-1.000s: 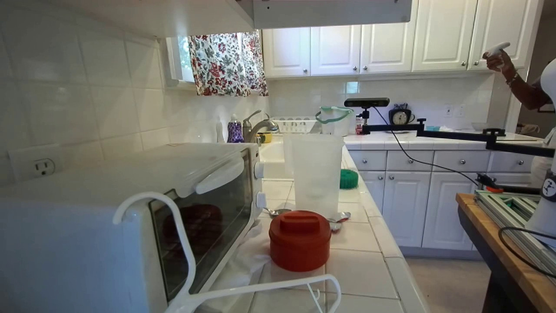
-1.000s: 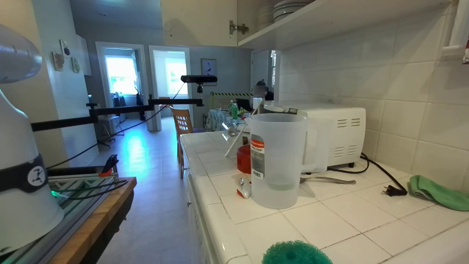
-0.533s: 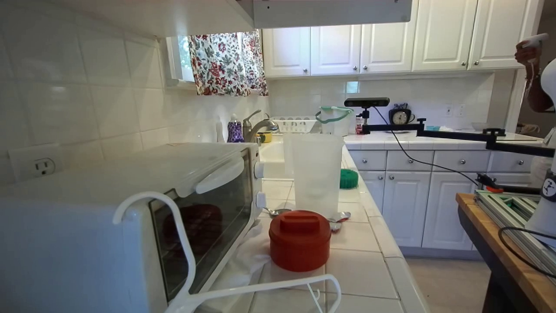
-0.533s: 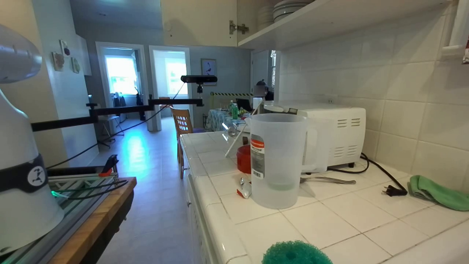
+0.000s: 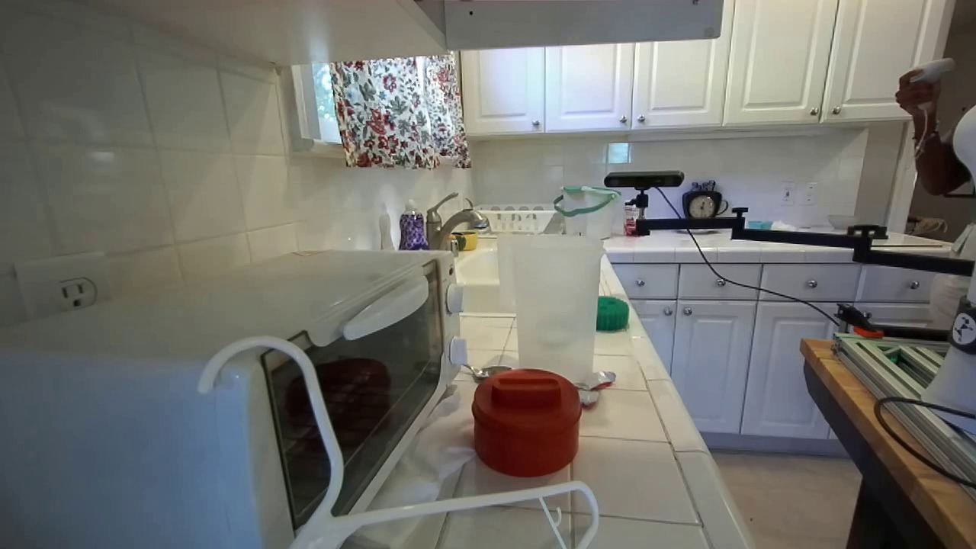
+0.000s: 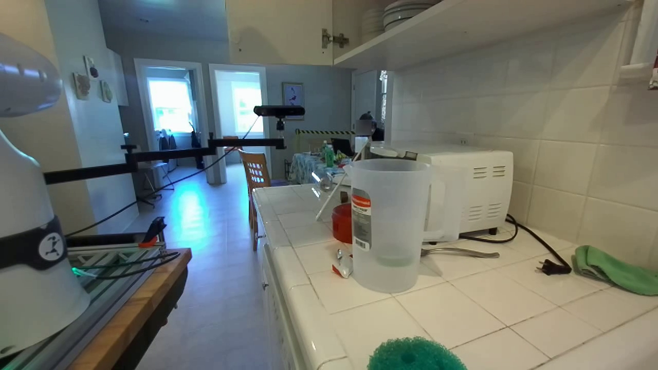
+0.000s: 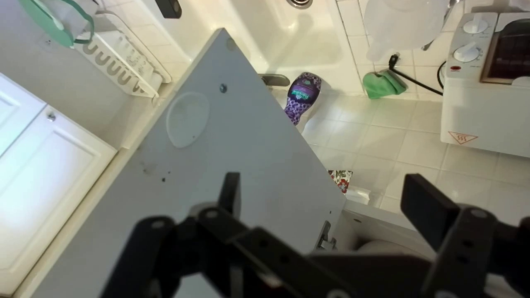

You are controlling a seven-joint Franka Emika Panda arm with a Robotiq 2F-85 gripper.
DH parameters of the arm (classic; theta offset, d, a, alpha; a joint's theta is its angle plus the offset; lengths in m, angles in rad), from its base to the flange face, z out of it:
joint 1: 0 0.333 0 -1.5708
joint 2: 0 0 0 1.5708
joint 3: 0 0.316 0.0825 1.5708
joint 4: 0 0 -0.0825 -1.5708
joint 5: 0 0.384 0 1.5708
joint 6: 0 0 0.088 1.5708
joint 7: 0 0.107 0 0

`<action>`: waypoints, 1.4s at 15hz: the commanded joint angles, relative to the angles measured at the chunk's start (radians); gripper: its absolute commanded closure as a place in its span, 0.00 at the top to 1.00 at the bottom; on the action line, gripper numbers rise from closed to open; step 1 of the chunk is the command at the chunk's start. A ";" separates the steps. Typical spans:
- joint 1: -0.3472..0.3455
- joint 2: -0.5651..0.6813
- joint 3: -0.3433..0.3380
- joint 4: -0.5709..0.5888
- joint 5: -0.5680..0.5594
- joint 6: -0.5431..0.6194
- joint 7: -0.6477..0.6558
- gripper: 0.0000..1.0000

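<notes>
My gripper (image 7: 326, 194) shows only in the wrist view, its jaws wide apart with nothing between them. Beyond them hangs the grey-white cabinet door (image 7: 256, 140), swung open, with a metal hinge (image 7: 325, 240) at the cabinet opening. One finger overlaps the door in the picture; I cannot tell the distance, and no contact shows. The same door (image 6: 280, 31) is at the top of an exterior view, beside a shelf with stacked plates (image 6: 408, 13). Below, on the tiled counter, stand a frosted pitcher (image 6: 390, 221), a red lidded container (image 5: 526, 427) and a white toaster oven (image 7: 484, 116).
A purple bottle (image 7: 304, 93) stands by the sink (image 7: 319, 62). On the counter lie a green cloth (image 6: 611, 272), a green scrubber (image 6: 416, 354) and a fork-like utensil (image 6: 462, 252). A white plastic hanger (image 5: 328, 427) leans near the oven. A black camera boom (image 6: 169, 152) reaches across.
The white arm part at the edge of an exterior view has shifted slightly inward. At the far right, a person's hand with a white device has moved rightward. Counter items have not moved.
</notes>
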 commanded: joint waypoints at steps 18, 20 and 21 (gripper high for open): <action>-0.057 -0.148 -0.164 -0.042 -0.018 0.150 -0.222 1.00; -0.055 -0.154 -0.176 -0.050 -0.021 0.181 -0.250 1.00; -0.054 -0.160 -0.181 -0.056 -0.021 0.196 -0.263 1.00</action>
